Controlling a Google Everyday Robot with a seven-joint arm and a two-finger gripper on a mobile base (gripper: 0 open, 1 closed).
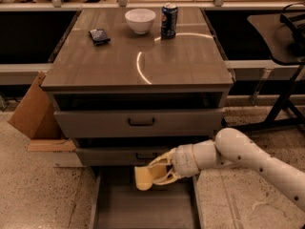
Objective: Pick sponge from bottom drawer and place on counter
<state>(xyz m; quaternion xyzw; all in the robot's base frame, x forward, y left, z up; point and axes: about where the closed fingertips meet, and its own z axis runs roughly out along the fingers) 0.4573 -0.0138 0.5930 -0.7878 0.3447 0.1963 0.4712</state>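
The cream gripper [150,174], above the grey-brown bottom drawer [143,208], clasps the pale yellow sponge [141,179]. The counter [186,61] is glossy grey-brown wood-grain, with a white bowl [140,20], a dark, possibly blue can [168,20] and a blackish packet [99,36].

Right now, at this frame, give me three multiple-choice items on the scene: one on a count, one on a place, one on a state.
1. How many things stand on the counter?
A. one
B. three
C. five

2. Where is the sponge?
A. on the counter
B. in the pincer, over the bottom drawer
C. flat on the drawer floor

3. How is the bottom drawer?
A. pushed shut
B. pulled open
C. taken out of the cabinet

Key:
1 B: a white bowl, a can and a dark packet stand there.
2 B: the pincer is shut on it, low in front of the cabinet.
3 B: its floor shows in front of the cabinet.
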